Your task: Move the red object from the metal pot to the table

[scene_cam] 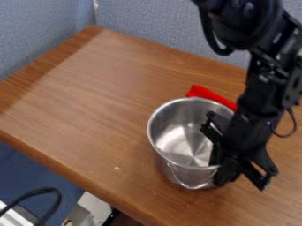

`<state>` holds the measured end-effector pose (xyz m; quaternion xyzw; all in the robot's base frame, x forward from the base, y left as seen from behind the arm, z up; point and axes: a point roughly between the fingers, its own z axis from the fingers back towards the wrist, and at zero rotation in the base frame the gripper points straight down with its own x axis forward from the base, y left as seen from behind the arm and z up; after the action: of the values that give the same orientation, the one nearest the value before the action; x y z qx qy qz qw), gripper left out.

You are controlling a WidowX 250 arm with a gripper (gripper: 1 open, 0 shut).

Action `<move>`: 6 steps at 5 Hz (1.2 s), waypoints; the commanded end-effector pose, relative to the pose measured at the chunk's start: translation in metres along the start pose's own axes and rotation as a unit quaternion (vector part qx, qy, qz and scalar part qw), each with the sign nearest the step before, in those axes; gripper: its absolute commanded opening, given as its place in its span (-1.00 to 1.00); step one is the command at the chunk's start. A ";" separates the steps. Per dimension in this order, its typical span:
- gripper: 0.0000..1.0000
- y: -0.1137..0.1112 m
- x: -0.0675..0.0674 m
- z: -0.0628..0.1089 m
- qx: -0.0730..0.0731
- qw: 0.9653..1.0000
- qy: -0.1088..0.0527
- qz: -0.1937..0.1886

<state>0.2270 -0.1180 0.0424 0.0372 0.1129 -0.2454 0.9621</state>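
Note:
The metal pot (189, 141) stands upright on the table (94, 79), near its front edge, and its inside looks empty. My gripper (234, 164) points down at the pot's right rim and is shut on that rim. The red object (207, 94) shows just behind the pot, outside it, apparently lying on the table. My arm hides its right end.
The table's rounded front edge (71, 168) runs diagonally close below the pot. A blue wall (48, 22) stands behind the table. A dark cable (30, 205) arches up beside the table at lower left.

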 end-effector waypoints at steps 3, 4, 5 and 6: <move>-1.00 0.006 -0.026 0.028 0.019 0.999 -0.012 -0.037; -1.00 0.005 -0.031 0.024 0.012 1.000 -0.009 -0.009; -1.00 0.004 -0.033 0.019 0.005 1.000 -0.007 0.021; -1.00 0.001 -0.029 0.020 -0.002 0.999 -0.008 0.053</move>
<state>0.1985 -0.1043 0.0556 0.0466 0.1313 -0.2012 0.9696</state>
